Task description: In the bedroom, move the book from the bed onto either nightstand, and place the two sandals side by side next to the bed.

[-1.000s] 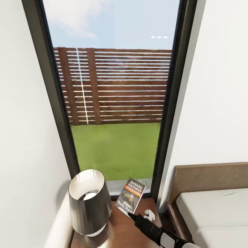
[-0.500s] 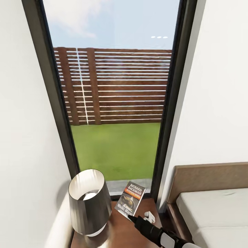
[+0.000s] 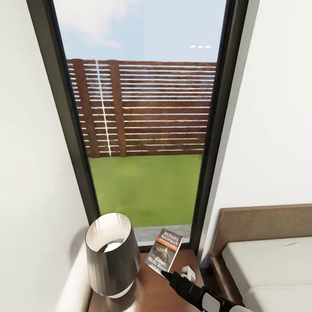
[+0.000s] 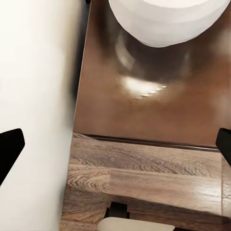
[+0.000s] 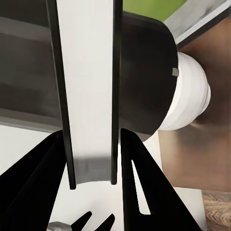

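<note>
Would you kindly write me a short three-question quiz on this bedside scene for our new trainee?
1. True or false: the book lies flat on the bed.
2. Which stands on the nightstand left of the book: A) a lamp, B) a vase, C) a clock?
3. Fill in: the right pincer holds the book by its ____ edge.

Key: 1 false, it is tilted above the nightstand; 2 A; 3 lower.
</note>
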`<state>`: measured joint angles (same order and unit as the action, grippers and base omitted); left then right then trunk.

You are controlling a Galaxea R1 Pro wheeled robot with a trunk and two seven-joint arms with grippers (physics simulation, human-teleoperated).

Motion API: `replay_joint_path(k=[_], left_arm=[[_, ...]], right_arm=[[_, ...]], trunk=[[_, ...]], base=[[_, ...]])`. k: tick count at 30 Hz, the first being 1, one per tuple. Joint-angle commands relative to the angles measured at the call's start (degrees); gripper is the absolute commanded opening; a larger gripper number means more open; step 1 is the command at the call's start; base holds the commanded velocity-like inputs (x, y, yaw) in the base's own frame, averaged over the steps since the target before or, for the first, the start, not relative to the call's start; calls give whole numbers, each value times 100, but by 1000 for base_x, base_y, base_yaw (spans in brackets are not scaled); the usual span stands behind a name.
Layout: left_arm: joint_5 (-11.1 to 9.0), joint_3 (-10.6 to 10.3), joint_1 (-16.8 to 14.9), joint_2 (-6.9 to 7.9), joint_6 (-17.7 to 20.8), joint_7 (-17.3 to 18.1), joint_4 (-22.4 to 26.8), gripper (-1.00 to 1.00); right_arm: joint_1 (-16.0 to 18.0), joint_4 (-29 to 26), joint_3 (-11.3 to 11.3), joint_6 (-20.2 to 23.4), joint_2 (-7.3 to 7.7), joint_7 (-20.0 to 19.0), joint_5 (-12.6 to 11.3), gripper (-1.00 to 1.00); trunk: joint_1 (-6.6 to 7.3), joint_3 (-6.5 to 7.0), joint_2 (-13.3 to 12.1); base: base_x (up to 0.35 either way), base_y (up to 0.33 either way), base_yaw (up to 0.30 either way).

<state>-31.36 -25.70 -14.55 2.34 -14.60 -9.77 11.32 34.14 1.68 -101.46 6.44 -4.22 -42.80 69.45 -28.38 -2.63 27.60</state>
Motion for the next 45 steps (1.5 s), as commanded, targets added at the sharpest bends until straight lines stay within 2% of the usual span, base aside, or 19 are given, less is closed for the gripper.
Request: replay_joint_path(k=[1, 12, 45], left_arm=[[-28, -49, -4, 3, -11, -32, 4, 100], [-36, -49, -4, 5, -8, -24, 2, 100], [-28, -50, -5, 3, -7, -17, -103, 100]], right_arm=[[5, -9, -50, 59, -4, -18, 7, -100], [5, -3, -42, 26, -8, -18, 7, -100], [5, -8, -41, 15, -8, -12, 7, -100]], trunk=[[-3, -13, 13], [-3, -13, 13], [-3, -13, 13]], base=[[0, 0, 0], [-4, 0, 0], [-142, 0, 0]])
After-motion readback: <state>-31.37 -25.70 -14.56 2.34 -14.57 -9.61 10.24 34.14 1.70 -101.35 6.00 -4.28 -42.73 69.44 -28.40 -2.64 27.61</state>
